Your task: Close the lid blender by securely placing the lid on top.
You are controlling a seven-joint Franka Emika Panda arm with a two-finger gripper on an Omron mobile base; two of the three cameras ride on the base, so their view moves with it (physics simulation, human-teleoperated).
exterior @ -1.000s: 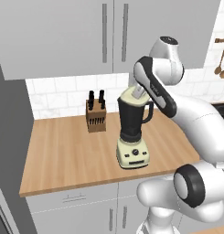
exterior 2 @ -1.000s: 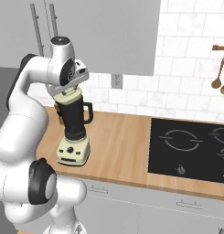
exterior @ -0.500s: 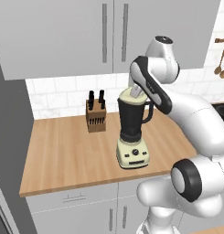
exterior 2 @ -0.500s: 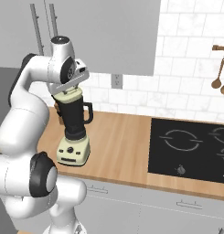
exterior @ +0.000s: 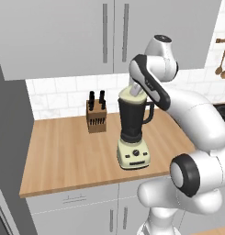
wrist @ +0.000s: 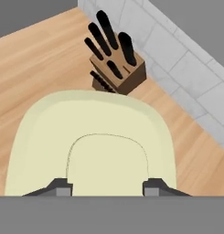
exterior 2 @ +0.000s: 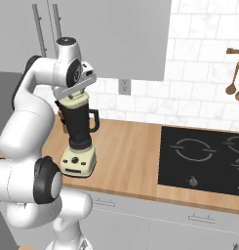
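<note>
Lid [exterior: 128, 95] now slightly higher than half a second ago, at the mouth of the blender [exterior: 133, 133]'s dark jar but not seated; slightly tilted in the right base view. Arm's wrist rose slightly with it, elbow a little further over the jar. Blender, knife block and counter unchanged in place.

Gripper [wrist: 106, 186] directly above the lid, fingertips [wrist: 58, 186] flanking the raised centre bump, one on each side, touching or nearly touching its edges. Cannot tell whether clenched on the bump or merely resting beside it.

Blender upright on the wooden counter [exterior: 63, 151], toward the front edge, cream base [exterior 2: 79, 161] close to that edge, handle turned toward the cooktop side. Knife block [exterior: 97, 117] behind and to the left, against the tiled wall, well apart from the jar; seen past the lid's far rim in the hand view. Open counter to the blender's left and between it and the black cooktop [exterior 2: 204, 158]. Upper cabinets [exterior: 104, 36] overhead, above the wrist. Wooden spoons [exterior 2: 234, 73] hanging on the wall far right.
</note>
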